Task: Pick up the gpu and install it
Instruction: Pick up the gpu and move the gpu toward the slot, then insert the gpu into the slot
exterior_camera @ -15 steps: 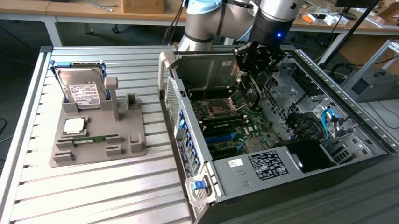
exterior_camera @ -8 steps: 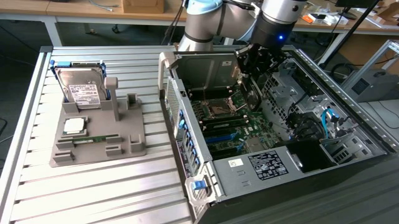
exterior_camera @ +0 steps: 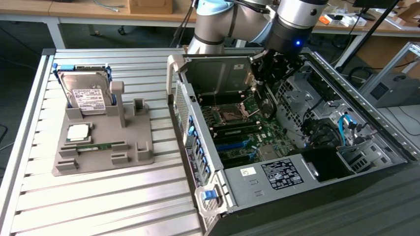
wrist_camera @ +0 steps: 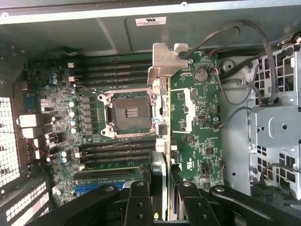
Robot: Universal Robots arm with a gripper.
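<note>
My jaws pinch the gpu (wrist_camera: 164,70) edge-on, its metal bracket farthest from me, over the motherboard (wrist_camera: 197,122) inside the open computer case (exterior_camera: 262,183).

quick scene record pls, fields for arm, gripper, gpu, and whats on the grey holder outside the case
arm: reaches down into the open computer case
gripper: the gripper is shut on the gpu
gpu: edge-on between the fingers, with its metal bracket at the far end from them
gpu position: over the motherboard, beside the empty cpu socket
seated in a slot: cannot tell
grey holder: holds a hard drive, a processor chip and a ram stick
</note>
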